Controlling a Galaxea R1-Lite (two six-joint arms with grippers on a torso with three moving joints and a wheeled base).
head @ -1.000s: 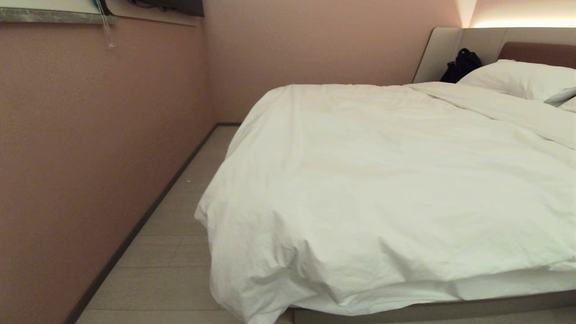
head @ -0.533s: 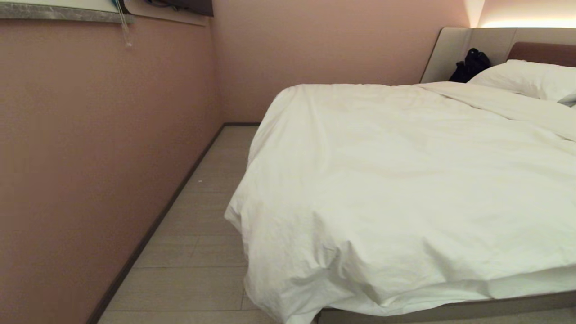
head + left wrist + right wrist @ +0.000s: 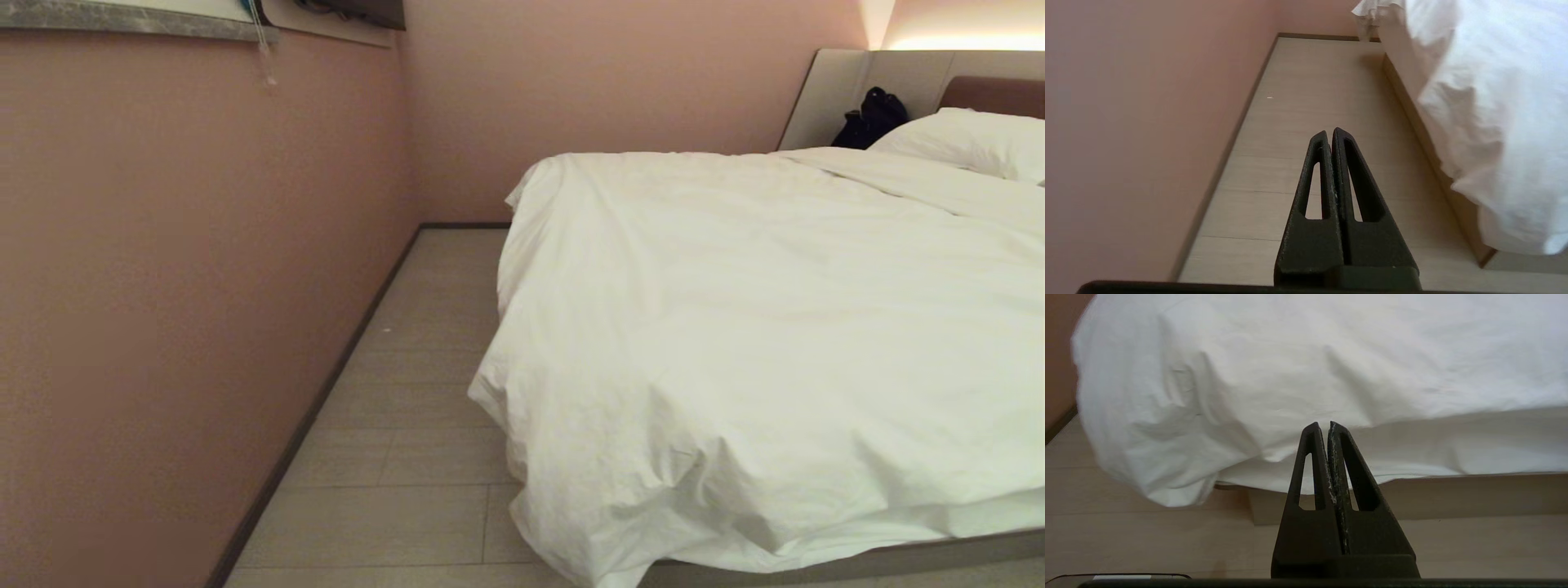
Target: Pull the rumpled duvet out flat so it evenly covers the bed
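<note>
A: Why does the duvet (image 3: 775, 327) sit the way it does?

B: It lies spread over the bed (image 3: 857, 562), and its near corner bunches and hangs past the platform toward the floor (image 3: 408, 457). I judge that corner needs pulling to even the cover.

A: And the grippers?

B: The left gripper (image 3: 1329, 134) hangs over the floor strip between the wall (image 3: 188, 286) and the bed, fingers pressed together, holding nothing. The right gripper (image 3: 1323, 428) points at the foot of the bed, just short of the duvet's lower edge, also closed and empty. Neither touches cloth, but both arms are moving.

A: Counts?

B: One duvet, one bed, two grippers. One pillow (image 3: 971, 143) shows clearly at the head; more may lie out of frame. One dark bag-like thing (image 3: 873, 118) sits by the headboard (image 3: 992, 94).
</note>
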